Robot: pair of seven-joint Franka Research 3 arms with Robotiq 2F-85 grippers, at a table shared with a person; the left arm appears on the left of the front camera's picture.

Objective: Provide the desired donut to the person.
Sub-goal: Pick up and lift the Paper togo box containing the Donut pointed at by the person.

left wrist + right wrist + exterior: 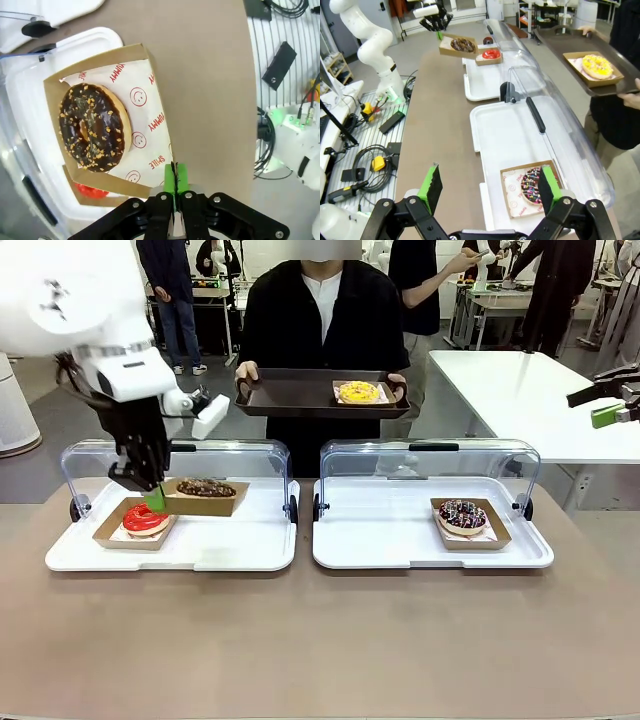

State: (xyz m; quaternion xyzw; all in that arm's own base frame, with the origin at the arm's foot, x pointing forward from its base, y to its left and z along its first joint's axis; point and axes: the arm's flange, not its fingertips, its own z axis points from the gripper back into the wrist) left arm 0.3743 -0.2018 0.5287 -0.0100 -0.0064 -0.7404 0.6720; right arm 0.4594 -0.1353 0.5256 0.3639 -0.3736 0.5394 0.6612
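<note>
Left gripper [155, 498], jaws pinched shut on the near edge of the chocolate donut's cardboard tray [150, 67], is holding it lifted just beyond its fingertips, above the red donut [145, 519]; delivery to the person's serving tray [290, 392] farther ahead is remaining.

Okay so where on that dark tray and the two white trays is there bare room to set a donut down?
Dark tray: bare left of the yellow donut. Right white tray: bare left of the sprinkle donut. Left white tray: free on its right; its left is crowded by the red donut and left gripper holding the chocolate donut's box.
</note>
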